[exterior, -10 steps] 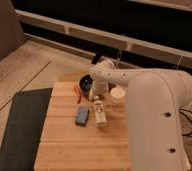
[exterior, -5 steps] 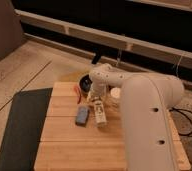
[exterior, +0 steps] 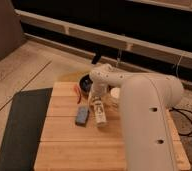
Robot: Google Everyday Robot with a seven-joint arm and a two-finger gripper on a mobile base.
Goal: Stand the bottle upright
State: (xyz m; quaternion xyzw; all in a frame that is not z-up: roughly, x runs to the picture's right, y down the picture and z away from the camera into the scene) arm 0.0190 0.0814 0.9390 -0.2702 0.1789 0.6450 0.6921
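The bottle lies on its side on the wooden table, slim and whitish with a pale label, pointing roughly away from the camera. The gripper hangs from the white arm right at the bottle's far end, low over the wood. The wrist hides where the gripper meets the bottle, so I cannot tell whether they touch.
A flat blue-grey block lies just left of the bottle. A thin orange-red item and a dark bowl sit at the table's back. A white cup peeks out behind the arm. A dark mat borders the table's left.
The arm has barely moved sideways and still fills much of the right side. The gripper has settled lower at the bottle's far end. The bottle and the block lie where they were.
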